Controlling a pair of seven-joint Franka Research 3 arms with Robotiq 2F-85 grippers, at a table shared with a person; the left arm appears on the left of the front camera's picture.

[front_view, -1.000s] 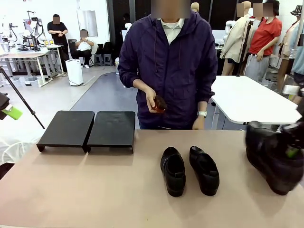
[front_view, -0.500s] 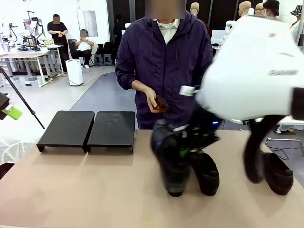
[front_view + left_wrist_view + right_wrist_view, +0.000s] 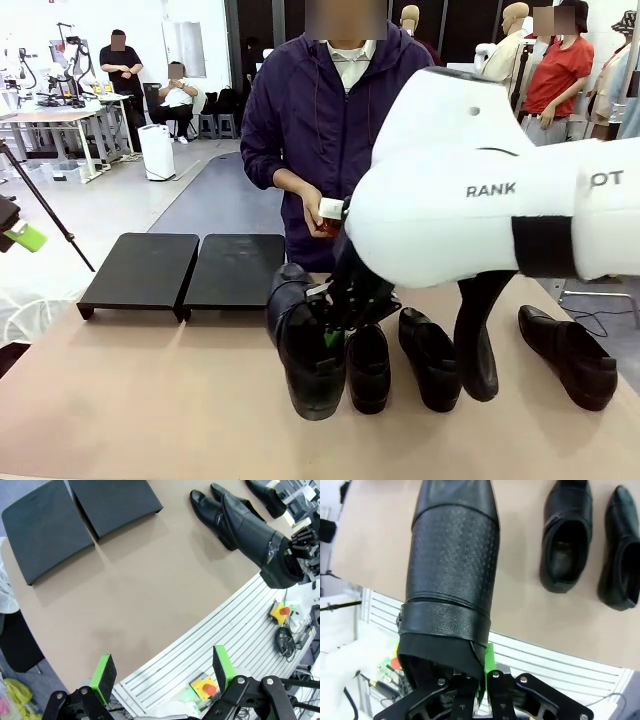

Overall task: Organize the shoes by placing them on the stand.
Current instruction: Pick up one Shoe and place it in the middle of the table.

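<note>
Right fingers (image 3: 489, 666): pinched shut on the back rim of a shoe (image 3: 452, 565), one green pad pressed inside the collar. Toe pointing away from the wrist and tipped downward, heel end uppermost. Seemingly lifted above the desk (image 3: 150, 400), toward its 6 o'clock edge. Seen from the front, at 9 o'clock of two more shoes (image 3: 432, 362) and overlapping the nearer of them.

Those two: side by side at mid-desk, soles down, toes toward 12 o'clock, close together; whether touching, cannot tell. Fourth shoe (image 3: 567, 357): at 3 o'clock of them, well apart, flat on the desk, toe toward 11 o'clock.

Stand (image 3: 185, 268): at 10 o'clock of the held shoe, near the desk's 12 o'clock edge, its two platforms joined side by side. All four shoes apart from it.

Left fingers (image 3: 104, 674): spread wide, gripping nothing, hovering high beyond the desk's near edge and looking down on it. In that wrist view, stand at 11 o'clock and held shoe at 2 o'clock.

Right arm (image 3: 470, 200): reaching in from 3 o'clock, across the middle of the desk.

Person (image 3: 300, 120): purple jacket, standing at the 12 o'clock side, one hand (image 3: 312, 205) raised at waist height, partly hidden behind that arm.
</note>
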